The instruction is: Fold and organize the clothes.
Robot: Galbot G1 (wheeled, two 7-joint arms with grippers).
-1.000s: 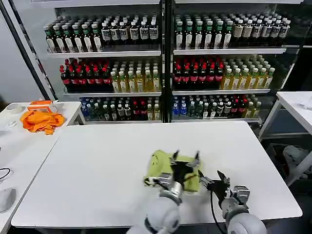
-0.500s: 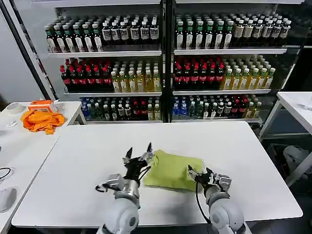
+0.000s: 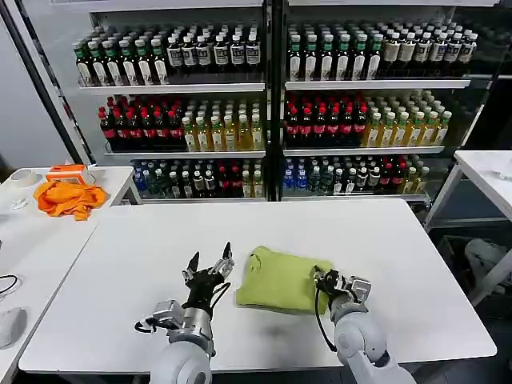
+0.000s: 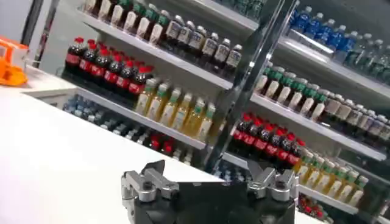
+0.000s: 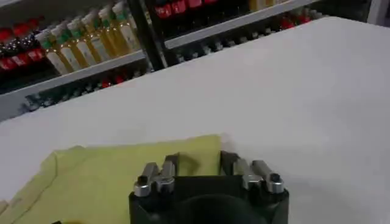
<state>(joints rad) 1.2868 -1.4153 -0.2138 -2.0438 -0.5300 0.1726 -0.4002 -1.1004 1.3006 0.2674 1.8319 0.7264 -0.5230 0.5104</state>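
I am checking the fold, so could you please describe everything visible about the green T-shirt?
The T-shirt is light olive-green, soft cotton by its look, folded into a compact, roughly rectangular bundle lying flat on the white table. No print shows. The right tool, open, sits at its right edge; contact cannot be told. The left tool, open, stands apart on its left.

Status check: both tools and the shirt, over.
Left tool open, beside the T-shirt, apart. Right tool open at its right edge. Shirt folded on white table. Nothing obstructing.
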